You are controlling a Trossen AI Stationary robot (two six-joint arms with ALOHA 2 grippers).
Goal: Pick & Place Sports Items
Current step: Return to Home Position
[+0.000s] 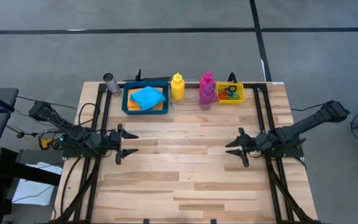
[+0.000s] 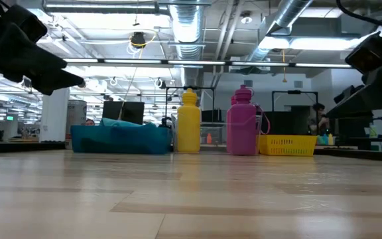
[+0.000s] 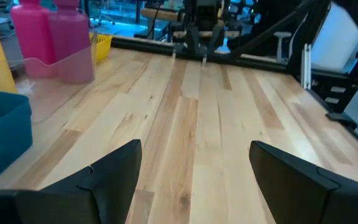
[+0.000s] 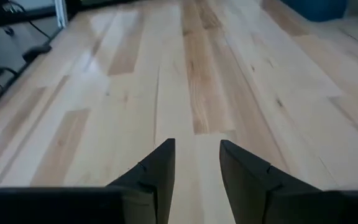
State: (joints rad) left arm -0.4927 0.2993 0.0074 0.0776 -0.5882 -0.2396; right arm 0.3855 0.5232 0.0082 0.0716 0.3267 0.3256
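wooden table (image 1: 185, 174) — at its far edge, three: yellow bottle (image 1: 177, 87), magenta bottle (image 1: 207, 81), purple bottle (image 1: 206, 97). cyan cloth (image 1: 146, 98) atop orange cloth (image 1: 161, 106) in one blue tray (image 1: 127, 103); rings (image 1: 230, 93) in one yellow bin (image 1: 242, 93). left gripper (image 1: 128, 144), right gripper (image 1: 236, 147) — mid-table, fingers spread, empty.

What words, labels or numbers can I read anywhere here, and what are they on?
No text can be read in any view.
The yellow bottle, magenta bottle, blue tray and yellow bin show no print towards any camera.
Any signs in the room behind the table are too small to read.
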